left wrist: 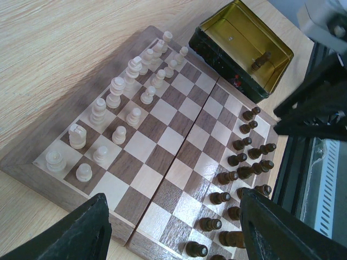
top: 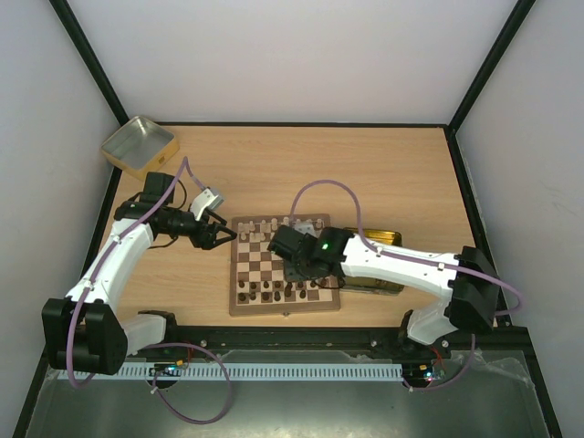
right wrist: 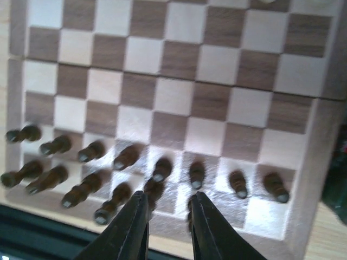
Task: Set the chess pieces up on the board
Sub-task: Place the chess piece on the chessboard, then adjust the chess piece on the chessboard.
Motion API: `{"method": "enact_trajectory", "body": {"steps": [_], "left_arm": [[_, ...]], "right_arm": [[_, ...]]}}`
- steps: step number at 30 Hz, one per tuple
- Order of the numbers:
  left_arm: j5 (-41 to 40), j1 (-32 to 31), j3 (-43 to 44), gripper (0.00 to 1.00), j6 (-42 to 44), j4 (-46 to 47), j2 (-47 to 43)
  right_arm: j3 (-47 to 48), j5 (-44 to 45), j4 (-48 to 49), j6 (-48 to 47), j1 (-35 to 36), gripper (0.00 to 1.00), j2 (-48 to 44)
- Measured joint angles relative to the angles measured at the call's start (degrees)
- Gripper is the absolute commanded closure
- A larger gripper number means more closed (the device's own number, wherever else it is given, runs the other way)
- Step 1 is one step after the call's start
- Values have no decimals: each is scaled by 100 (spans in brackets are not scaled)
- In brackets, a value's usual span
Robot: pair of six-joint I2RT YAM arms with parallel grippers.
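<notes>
right wrist view: my right gripper above dark chess pieces, jaws narrow, grip i cannot tell. neighbours below fingertips; once lower, small sideways drift may topple them.

Chessboard with both sides ranked
The board lies flat. Dark pieces stand in two rows just under the right tool, and pale pieces line the far edge.

dk pcs, board, end effector ajar
</notes>
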Motion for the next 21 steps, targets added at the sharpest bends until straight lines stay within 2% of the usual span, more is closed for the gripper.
{"method": "enact_trajectory", "body": {"steps": [7,21], "left_arm": [[0,0,0,34,0,0,0],[-2,0,0,34,0,0,-2]], "right_arm": [[144,-219,42,118,520,80,273],[37,-376,225,216,636,83,369]]}}
